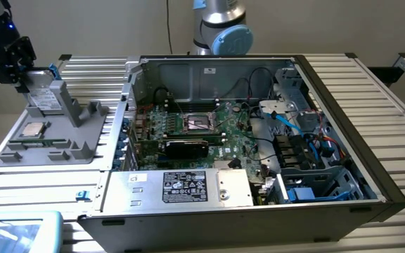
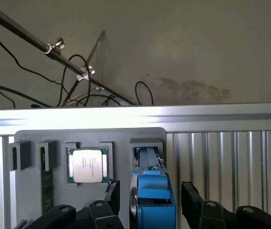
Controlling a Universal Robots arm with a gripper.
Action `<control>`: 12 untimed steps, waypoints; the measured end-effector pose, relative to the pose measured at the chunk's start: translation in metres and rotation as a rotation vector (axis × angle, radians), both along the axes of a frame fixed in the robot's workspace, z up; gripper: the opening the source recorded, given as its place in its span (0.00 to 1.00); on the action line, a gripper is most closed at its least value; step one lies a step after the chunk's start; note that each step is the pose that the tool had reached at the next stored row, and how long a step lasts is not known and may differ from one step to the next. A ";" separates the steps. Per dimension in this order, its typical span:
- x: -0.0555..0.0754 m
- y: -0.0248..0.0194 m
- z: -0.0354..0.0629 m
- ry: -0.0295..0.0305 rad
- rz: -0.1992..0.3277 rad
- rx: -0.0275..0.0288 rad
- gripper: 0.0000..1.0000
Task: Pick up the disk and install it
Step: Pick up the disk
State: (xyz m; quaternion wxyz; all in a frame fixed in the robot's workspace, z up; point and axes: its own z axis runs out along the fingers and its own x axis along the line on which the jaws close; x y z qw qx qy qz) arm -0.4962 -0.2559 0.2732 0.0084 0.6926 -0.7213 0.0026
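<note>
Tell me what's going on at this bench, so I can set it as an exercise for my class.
A robot arm's gripper is down over the grey holder at the exterior view's left. It is open, with its fingers on either side of the disk. The disk stands on edge in a slot of the holder and has not been lifted out. A CPU chip sits in the holder beside it. The computer case lies open next to the holder, so the disk is not yet installed.
</note>
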 end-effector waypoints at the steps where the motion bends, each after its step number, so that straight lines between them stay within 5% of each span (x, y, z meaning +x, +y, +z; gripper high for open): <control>1: 0.000 0.0001 0.0000 -0.0001 0.001 0.0000 0.63; 12: 0.000 0.0006 -0.0001 -0.0109 0.005 0.0000 0.63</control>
